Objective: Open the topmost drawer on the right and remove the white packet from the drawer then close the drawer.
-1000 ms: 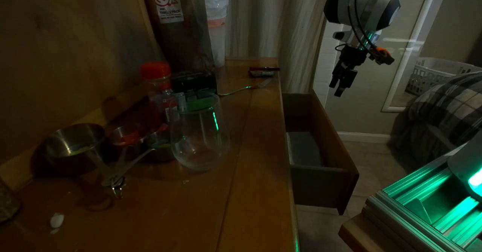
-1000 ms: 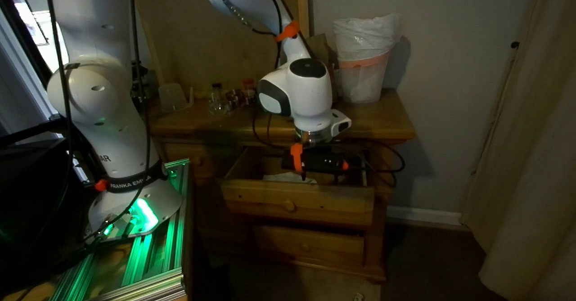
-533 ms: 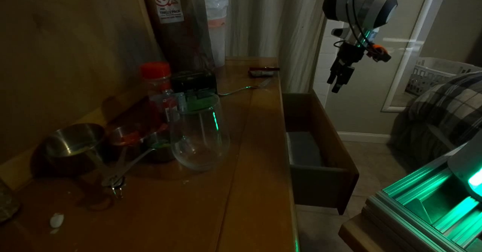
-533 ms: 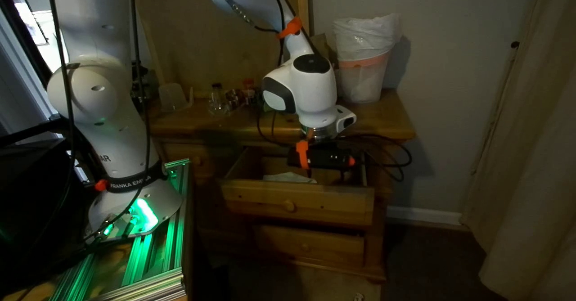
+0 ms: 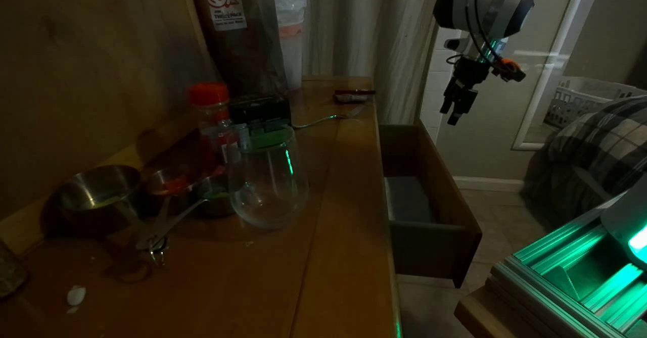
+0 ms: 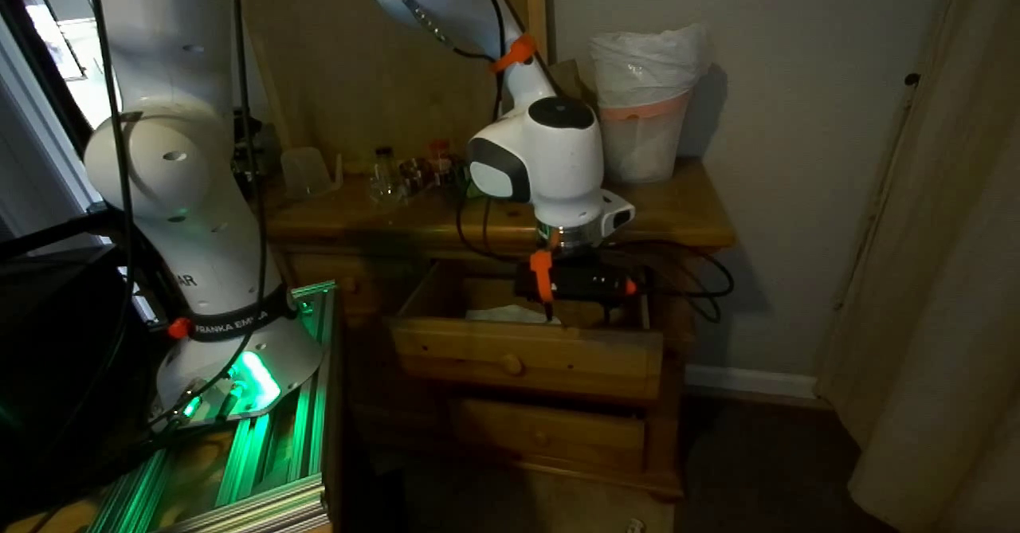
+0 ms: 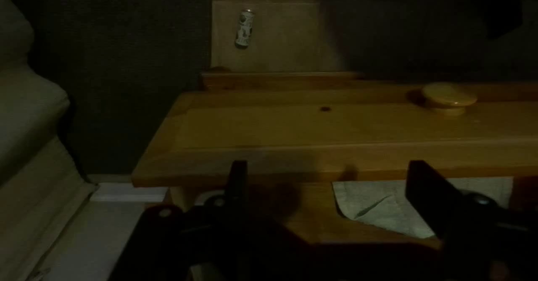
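Note:
The top right drawer stands pulled out from the wooden cabinet; it shows in both exterior views, also here. In the wrist view its front panel crosses the middle. A flat white packet lies on the drawer bottom; it also shows in an exterior view. In the wrist view the packet is partly hidden by the right finger and the drawer front. My gripper is open and empty. It hangs above the drawer, right of most of the packet in an exterior view.
The countertop holds a clear glass, metal measuring cups, a red-lidded jar and a brown paper bag. A bin stands at the back. A lower drawer sits below the open one.
My gripper has shifted a little to the right over the drawer in an exterior view, rising slightly and then dipping a bit. The drawer and the packet have not moved.

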Action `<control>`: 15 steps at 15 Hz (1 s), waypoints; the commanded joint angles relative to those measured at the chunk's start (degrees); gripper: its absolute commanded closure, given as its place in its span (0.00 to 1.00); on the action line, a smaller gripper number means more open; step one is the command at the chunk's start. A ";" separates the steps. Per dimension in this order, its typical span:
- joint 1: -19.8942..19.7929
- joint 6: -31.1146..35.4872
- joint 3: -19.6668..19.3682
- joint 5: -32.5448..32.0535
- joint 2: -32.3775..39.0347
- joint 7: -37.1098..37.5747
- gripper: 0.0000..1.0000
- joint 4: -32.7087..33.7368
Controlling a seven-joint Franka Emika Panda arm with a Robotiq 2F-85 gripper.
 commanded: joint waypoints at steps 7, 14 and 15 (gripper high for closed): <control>-10.81 -4.57 8.07 -18.43 -0.52 10.92 0.00 0.15; -20.59 -5.30 17.03 -19.19 -0.19 13.16 0.00 0.49; -21.30 -5.42 17.66 -19.06 -0.19 13.44 0.00 0.53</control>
